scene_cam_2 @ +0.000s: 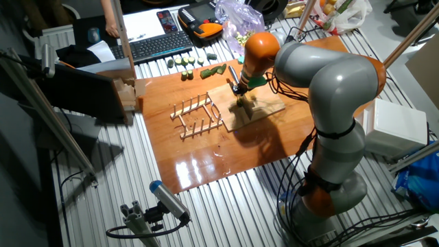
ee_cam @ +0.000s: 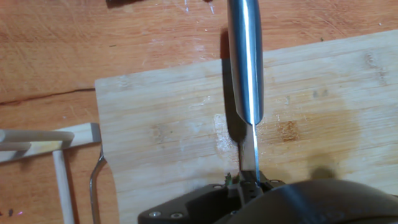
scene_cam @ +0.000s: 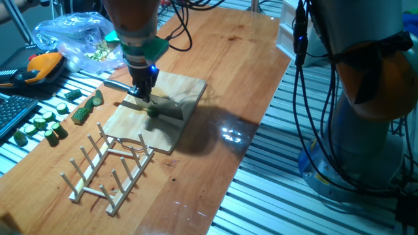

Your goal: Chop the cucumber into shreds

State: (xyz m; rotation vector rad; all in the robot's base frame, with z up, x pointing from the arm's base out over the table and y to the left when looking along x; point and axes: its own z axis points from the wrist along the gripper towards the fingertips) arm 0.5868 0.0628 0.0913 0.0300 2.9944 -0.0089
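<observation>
Wooden table (scene_cam: 215,98), with a stick rack (scene_cam: 108,166) up front. Behind it, cutting board (scene_cam: 170,98) with small green cucumber (scene_cam: 154,111) on top. Above that, gripper (scene_cam: 142,90) squeezing tight on knife (ee_cam: 245,68).

- My wooden rack (scene_cam: 110,169) lies beside the board (scene_cam: 171,98).
- Round slices (scene_cam: 40,121) sit past it, near my keyboard (scene_cam_2: 152,45).
- A plastic bag (scene_cam: 73,37) lies behind.

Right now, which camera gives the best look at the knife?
The hand view: the knife shows close up, seen edge-on above the cutting board. One fixed view shows it small under the claw; the other shows it small too.
</observation>
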